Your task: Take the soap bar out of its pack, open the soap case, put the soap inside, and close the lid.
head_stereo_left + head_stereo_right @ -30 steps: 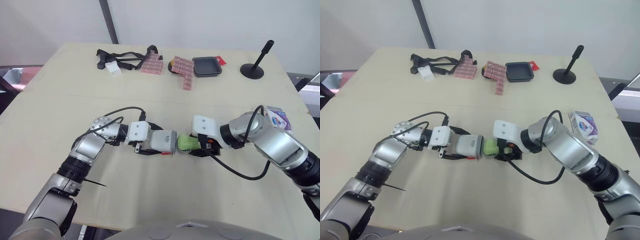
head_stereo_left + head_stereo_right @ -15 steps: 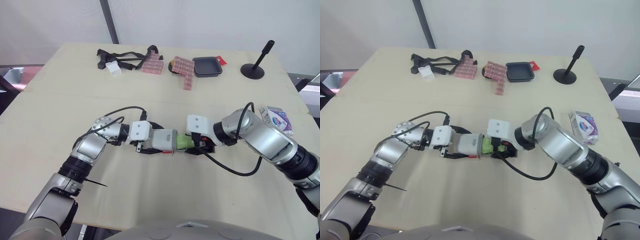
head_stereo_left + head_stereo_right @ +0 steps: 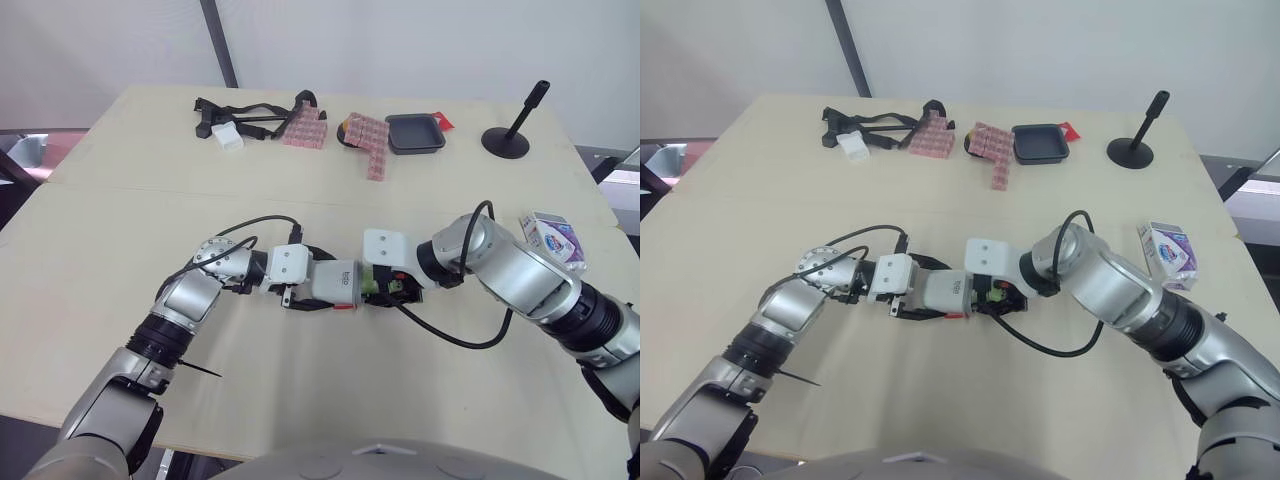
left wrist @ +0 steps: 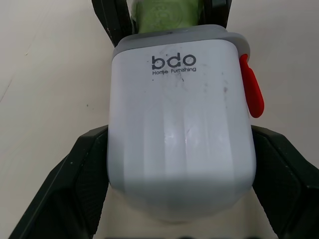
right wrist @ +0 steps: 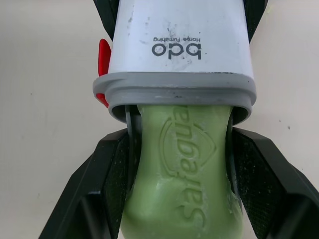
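A white soap case (image 3: 333, 284) with a grey rim and a red latch (image 4: 249, 89) lies level just above the table's middle. My left gripper (image 3: 322, 287) is shut on it, one black finger (image 4: 75, 179) on each side. Its open end faces my right gripper (image 3: 386, 288), which is shut on the green soap bar (image 5: 184, 164). The soap's front end sits inside the case's grey rim (image 5: 174, 89), and the rest sticks out between the right fingers (image 5: 114, 164). How deep the soap reaches is hidden by the case wall.
The purple and white soap pack (image 3: 548, 237) lies at the table's right edge. Along the far edge are black straps (image 3: 240, 118), a white piece (image 3: 227, 138), pink patterned packs (image 3: 368, 140), a black tray (image 3: 414, 132) and a black stand (image 3: 508, 135).
My right gripper has moved left with the soap, whose front end has gone into the case's open end. The left gripper with the case has shifted slightly right.
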`<state>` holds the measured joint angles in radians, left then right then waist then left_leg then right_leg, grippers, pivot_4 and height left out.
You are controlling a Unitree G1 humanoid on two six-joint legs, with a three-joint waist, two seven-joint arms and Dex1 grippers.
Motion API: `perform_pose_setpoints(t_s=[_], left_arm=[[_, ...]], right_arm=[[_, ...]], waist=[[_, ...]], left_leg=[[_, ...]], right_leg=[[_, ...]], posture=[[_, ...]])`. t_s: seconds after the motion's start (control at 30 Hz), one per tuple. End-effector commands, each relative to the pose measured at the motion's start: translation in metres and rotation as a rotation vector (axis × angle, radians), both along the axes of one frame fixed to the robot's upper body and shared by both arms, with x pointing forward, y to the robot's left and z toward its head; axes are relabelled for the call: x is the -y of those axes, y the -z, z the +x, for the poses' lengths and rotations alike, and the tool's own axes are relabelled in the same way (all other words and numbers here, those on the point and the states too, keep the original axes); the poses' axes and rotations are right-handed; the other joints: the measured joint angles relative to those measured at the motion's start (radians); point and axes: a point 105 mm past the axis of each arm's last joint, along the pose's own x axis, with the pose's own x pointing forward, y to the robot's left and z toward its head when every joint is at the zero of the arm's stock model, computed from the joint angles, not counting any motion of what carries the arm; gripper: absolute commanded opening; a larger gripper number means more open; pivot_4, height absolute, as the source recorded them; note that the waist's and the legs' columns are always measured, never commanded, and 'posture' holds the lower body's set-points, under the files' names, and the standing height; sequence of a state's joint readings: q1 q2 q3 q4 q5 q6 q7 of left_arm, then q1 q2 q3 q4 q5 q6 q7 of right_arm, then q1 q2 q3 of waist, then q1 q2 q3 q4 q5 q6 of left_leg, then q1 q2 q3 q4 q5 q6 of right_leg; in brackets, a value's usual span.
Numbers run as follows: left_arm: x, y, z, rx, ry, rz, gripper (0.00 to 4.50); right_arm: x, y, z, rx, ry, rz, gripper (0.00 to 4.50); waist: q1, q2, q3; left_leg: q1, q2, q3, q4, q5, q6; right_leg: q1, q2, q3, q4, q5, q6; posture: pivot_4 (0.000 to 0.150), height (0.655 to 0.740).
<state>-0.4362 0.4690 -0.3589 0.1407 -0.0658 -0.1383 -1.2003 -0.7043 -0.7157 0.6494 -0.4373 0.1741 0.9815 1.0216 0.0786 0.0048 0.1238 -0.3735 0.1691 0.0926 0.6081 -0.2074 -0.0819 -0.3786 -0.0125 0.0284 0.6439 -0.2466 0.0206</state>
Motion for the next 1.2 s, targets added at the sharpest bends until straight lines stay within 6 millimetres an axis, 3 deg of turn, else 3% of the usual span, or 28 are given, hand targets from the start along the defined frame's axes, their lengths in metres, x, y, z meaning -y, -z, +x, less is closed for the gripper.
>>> perform_pose_setpoints(t_s=[0.03,0.17,0.2,0.33,0.73,1.0,1.2], left_arm=[[0.005,-0.012,-0.001,0.058,0.018,-0.033,3.45],[0.005,-0.012,0.001,0.061,0.009,-0.031,3.45],[0.005,-0.012,0.002,0.062,0.007,-0.030,3.45],[0.005,-0.011,0.003,0.062,0.002,-0.028,3.45],[0.006,-0.009,0.003,0.059,0.006,-0.025,3.45],[0.006,-0.007,0.004,0.054,0.005,-0.020,3.45],[0.005,-0.006,0.002,0.050,0.007,-0.018,3.45]], right_arm=[[-0.003,-0.011,0.001,0.035,-0.007,0.015,2.53],[-0.003,-0.011,0.000,0.019,-0.001,0.019,2.53],[-0.003,-0.011,0.000,0.012,0.005,0.021,3.33],[-0.002,-0.014,0.001,0.009,0.013,0.028,4.47],[0.020,-0.016,-0.001,0.000,0.064,0.022,4.47],[0.052,-0.021,-0.022,-0.085,0.109,-0.013,4.47],[0.080,-0.019,-0.010,-0.029,0.212,-0.043,4.47]], waist=[[0.000,0.000,0.000],[0.000,0.000,0.000],[0.000,0.000,0.000],[0.000,0.000,0.000],[0.003,0.000,0.000],[0.003,0.000,0.000],[0.002,0.000,0.000]], left_leg=[[0.000,0.000,0.000,0.000,0.000,0.000],[0.000,0.000,0.000,0.000,0.000,0.000],[0.000,0.000,0.000,0.000,0.000,0.000],[0.000,0.000,0.000,0.000,0.000,0.000],[0.000,0.000,0.000,0.000,0.000,0.000],[0.000,0.000,0.000,0.000,0.000,0.000],[-0.001,0.001,0.001,0.000,0.000,0.000]], right_leg=[[0.000,0.000,0.000,0.000,0.000,0.000],[0.000,0.000,0.000,0.000,0.000,0.000],[0.000,0.000,0.000,0.000,0.000,0.000],[0.000,0.000,0.000,0.000,0.000,0.000],[0.000,0.000,0.000,0.000,0.000,0.000],[0.000,0.000,0.001,0.000,0.000,0.000],[0.000,0.000,0.002,-0.004,0.000,0.000]], posture=[[0.150,0.7400],[0.150,0.7400],[0.150,0.7400],[0.150,0.7400],[0.150,0.7400],[0.150,0.7400],[0.150,0.7400]])
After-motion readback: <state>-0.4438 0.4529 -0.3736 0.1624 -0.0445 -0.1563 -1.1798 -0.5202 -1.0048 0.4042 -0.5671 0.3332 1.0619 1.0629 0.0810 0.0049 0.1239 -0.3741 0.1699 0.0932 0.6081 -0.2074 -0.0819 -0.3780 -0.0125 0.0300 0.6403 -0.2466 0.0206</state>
